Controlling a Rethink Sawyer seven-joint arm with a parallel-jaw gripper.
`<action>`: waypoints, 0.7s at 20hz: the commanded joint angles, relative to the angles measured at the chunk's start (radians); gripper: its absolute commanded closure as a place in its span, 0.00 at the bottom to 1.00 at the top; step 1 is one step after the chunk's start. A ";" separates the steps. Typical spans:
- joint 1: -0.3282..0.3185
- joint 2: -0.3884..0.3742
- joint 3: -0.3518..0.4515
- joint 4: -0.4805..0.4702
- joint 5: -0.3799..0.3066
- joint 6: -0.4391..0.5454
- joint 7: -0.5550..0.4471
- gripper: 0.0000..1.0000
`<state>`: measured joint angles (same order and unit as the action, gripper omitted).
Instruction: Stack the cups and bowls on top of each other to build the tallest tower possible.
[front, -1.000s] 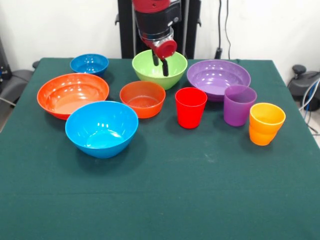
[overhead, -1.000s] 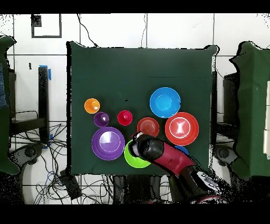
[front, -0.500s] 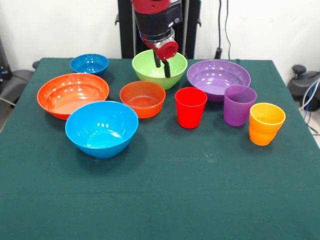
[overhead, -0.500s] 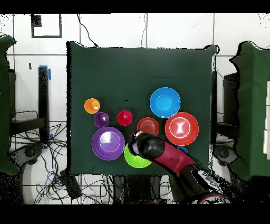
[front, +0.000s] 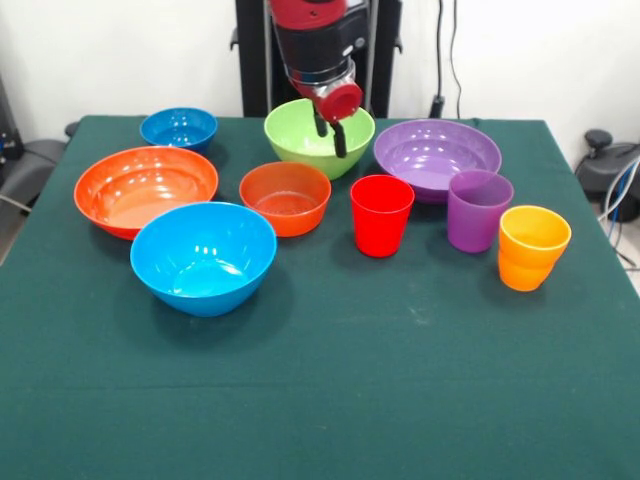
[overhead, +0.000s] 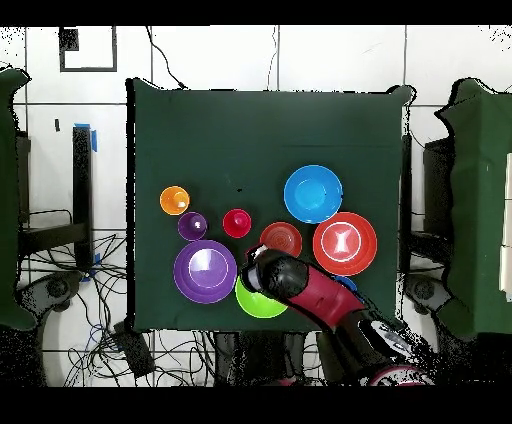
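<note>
We are seeing the lime green bowl (front: 312, 140) sitting near the far edge of the green table (front: 330, 400), just under the gripper (front: 331, 132), whose two dark fingers are standing apart and open, holding nothing. One finger (front: 340, 139) is hanging over the bowl's near rim on the side toward the purple bowl (front: 436, 155); whether it is touching the rim we cannot tell. In the overhead view the red arm (overhead: 320, 300) is covering much of the lime green bowl (overhead: 252, 302).

Nothing is stacked: every cup and bowl is standing alone on the cloth. The purple bowl is lying just beside the lime one, and the small orange bowl (front: 285, 196) is sitting just in front of it, so the lime bowl is hemmed in on those two sides. The small dark blue bowl (front: 178, 127) is resting apart toward the far corner. The wide orange-red bowl (front: 145, 187) and the deep light blue bowl (front: 203, 256) are crowding together, their rims overlapping in the front view.

The red cup (front: 381, 214), the purple cup (front: 479, 209) and the orange cup (front: 533, 246) are forming a slanting row in front of the purple bowl, the purple cup overlapping that bowl's rim in the front view.

The near half of the table is lying open, with free cloth out to the near edge
</note>
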<state>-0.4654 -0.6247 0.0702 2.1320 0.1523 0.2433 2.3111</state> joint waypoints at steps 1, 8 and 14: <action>0.071 0.048 0.026 -0.105 0.086 0.073 0.163 0.00; 0.134 0.140 -0.013 -0.159 0.120 0.005 0.176 0.00; 0.145 0.164 -0.021 -0.175 0.137 -0.008 0.166 0.00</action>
<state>-0.3451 -0.5473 0.0357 2.0558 0.2246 0.2433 2.3111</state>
